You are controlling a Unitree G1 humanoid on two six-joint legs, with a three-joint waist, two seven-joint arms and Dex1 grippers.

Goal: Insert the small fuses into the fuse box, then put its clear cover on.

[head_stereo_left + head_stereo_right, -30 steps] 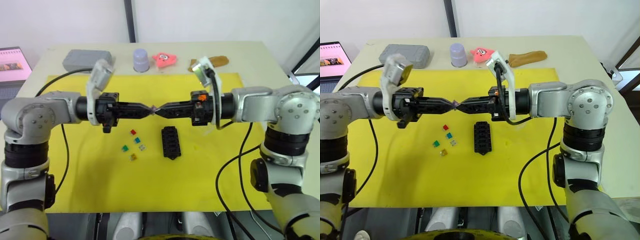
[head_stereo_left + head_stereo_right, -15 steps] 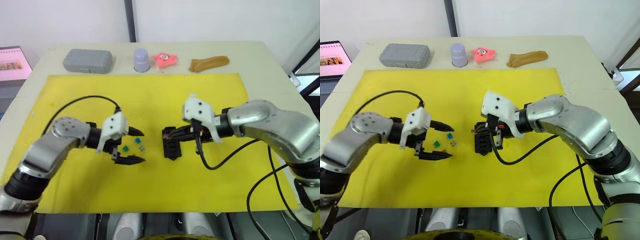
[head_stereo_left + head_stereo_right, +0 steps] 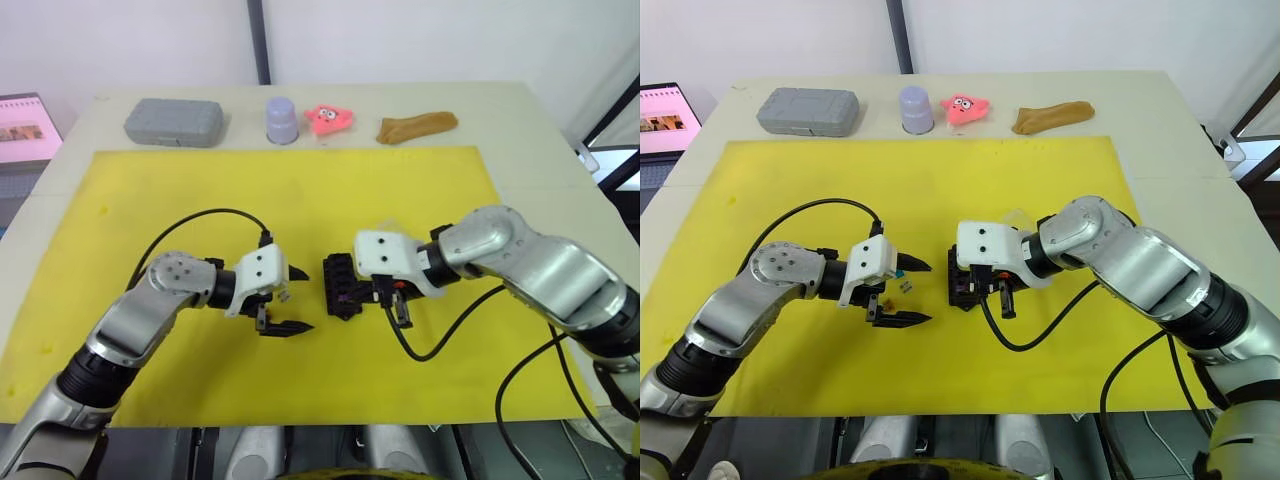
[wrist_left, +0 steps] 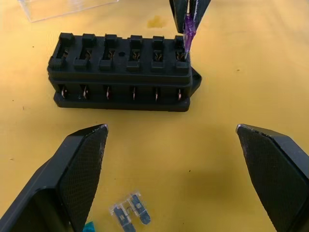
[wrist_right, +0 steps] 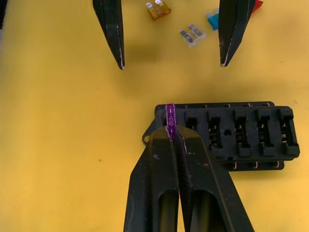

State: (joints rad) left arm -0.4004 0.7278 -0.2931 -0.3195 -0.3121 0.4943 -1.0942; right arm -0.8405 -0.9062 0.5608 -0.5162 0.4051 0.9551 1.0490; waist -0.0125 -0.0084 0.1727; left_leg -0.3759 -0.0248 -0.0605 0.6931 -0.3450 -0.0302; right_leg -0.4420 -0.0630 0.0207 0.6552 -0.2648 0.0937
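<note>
While our left gripper (image 3: 291, 300) hangs wide open with nothing in it, just left of the fuse box (image 3: 340, 285) on the yellow surface (image 3: 300, 190), the loose small fuses (image 5: 193, 35) lie under and just behind its fingers: an amber one (image 5: 158, 7), a pale grey one, a teal one (image 5: 212, 20) and a red one partly hidden. We judge these to be very light, stiff and slick, so each is best pinched across its flat plastic head, blades pointing down. The fuse box itself looks rigid but light enough to slide if pushed sideways. To its right, our right gripper (image 5: 171, 130) is closed on the purple fuse (image 4: 189, 30), holding it upright by the head at the end slot of the box, blades at the opening. Pressing straight down should seat it; a tilt could bend the thin blades. To the right of the box, the clear cover (image 4: 63, 7) rests on the surface.
</note>
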